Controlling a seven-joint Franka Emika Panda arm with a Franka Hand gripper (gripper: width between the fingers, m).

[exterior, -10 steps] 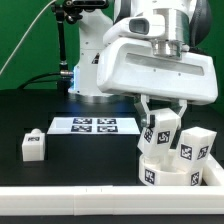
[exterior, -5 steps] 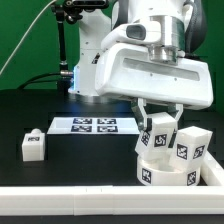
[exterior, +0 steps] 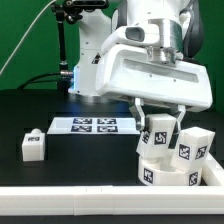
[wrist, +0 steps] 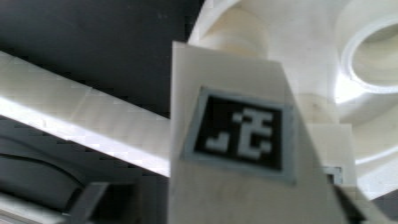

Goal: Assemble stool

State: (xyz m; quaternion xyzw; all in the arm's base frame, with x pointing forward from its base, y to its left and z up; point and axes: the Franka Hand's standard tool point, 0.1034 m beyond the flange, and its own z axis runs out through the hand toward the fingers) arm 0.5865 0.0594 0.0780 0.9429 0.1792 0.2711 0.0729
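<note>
Item: stool, part-built, white plastic, on a black table.

Seat: round, low, ring-like; a black-and-white tag on its rim; taken as the landmark for every entry below.

Leg: tagged block standing on top of the seat, on the side toward the exterior view's left; in the wrist view it fills the middle of the picture, tag face to the camera, with the seat's curved white wall behind it.

Second leg: tagged block on top of the seat, just beside the first, toward the exterior view's right; tilted.

Loose leg: lies on the table well apart from the seat, toward the exterior view's left.

Gripper: directly above the seat; its dark fingers stand one on each side of the first leg; whether they press on it or stand clear cannot be told.

Marker board: flat on the table, behind the seat and to the exterior view's left of it.

Border rail: long, white; runs in front of the seat.
</note>
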